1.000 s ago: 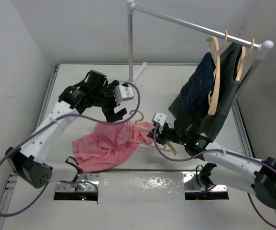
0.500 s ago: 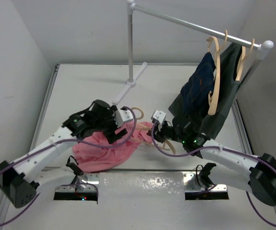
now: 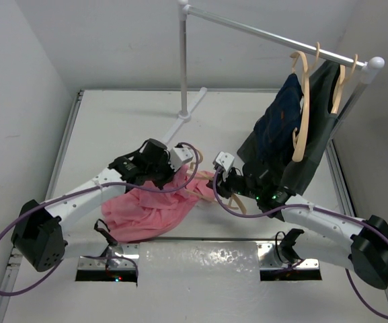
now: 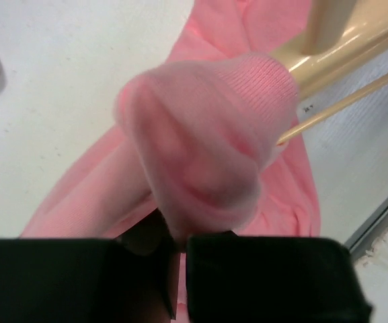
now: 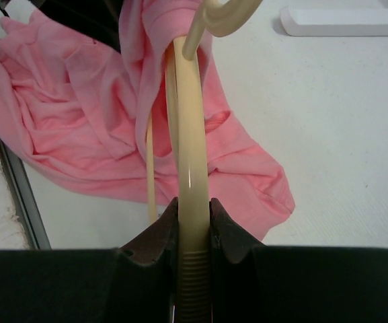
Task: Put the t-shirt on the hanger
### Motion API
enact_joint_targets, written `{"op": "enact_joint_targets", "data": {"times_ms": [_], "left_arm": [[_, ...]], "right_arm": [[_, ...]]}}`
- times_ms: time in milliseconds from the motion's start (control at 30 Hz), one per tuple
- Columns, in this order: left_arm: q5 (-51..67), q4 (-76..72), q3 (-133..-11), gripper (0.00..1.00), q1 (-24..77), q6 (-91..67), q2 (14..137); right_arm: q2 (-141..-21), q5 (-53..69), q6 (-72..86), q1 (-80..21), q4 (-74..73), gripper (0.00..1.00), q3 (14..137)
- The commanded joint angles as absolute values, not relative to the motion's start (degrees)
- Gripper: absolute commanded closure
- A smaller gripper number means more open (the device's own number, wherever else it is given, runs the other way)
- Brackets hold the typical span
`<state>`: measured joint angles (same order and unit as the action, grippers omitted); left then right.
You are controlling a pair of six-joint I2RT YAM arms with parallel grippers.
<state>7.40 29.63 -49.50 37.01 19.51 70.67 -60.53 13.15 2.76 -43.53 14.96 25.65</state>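
The salmon-pink t-shirt (image 3: 146, 208) lies crumpled on the white table, with one part draped over the pale wooden hanger (image 3: 199, 180). My left gripper (image 3: 175, 176) is shut on a bunched fold of the t-shirt (image 4: 207, 134), just beside the hanger's arm (image 4: 335, 50); the cloth is pinched between the jaws of the left gripper (image 4: 178, 245). My right gripper (image 3: 216, 183) is shut on the hanger's other arm (image 5: 190, 134), which runs straight out between the jaws of the right gripper (image 5: 194, 215). Pink cloth (image 5: 79, 114) wraps the hanger near its hook.
A white clothes rack pole (image 3: 183, 60) stands at the back, its foot (image 5: 345, 20) on the table. At the right end of its rail a dark navy garment (image 3: 278, 124) and a black garment (image 3: 315, 141) hang on wooden hangers, close behind my right arm.
My left gripper came down from above the table to the shirt beside the hanger, and shut on the pink cloth. The right gripper has barely moved.
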Motion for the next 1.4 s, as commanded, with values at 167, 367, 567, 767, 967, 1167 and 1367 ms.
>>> {"op": "enact_joint_targets", "data": {"times_ms": [167, 367, 567, 767, 967, 1167, 1367], "left_arm": [[4.9, 33.9, -58.1, 1.00, 27.5, 44.1, 64.3], [8.6, 41.0, -60.4, 1.00, 29.4, 60.4, 64.0], [15.1, 44.5, -61.3, 1.00, 32.9, 61.0, 62.5], [17.7, 44.0, -59.0, 1.00, 32.9, 61.2, 57.0], [6.3, 45.3, -55.5, 0.45, 32.2, 62.8, 58.6], [16.7, 51.9, -62.0, 0.12, 31.5, 60.7, 61.4], [20.0, 46.3, -63.9, 0.04, 33.8, 49.2, 62.6]], "right_arm": [[-60.4, 17.7, 2.6, -43.6, 18.5, 1.00, 28.6], [-64.5, 20.2, 1.7, -43.7, 19.3, 1.00, 33.3], [-66.5, 19.6, 2.7, -44.2, 23.6, 1.00, 33.0], [-66.7, 19.8, 3.5, -44.4, 26.0, 1.00, 31.3], [-65.9, 20.4, 3.7, -44.9, 25.0, 1.00, 31.1], [-67.1, 20.4, 3.9, -45.3, 25.2, 1.00, 31.9], [-66.7, 20.3, 3.3, -45.4, 24.7, 1.00, 32.0]]}}
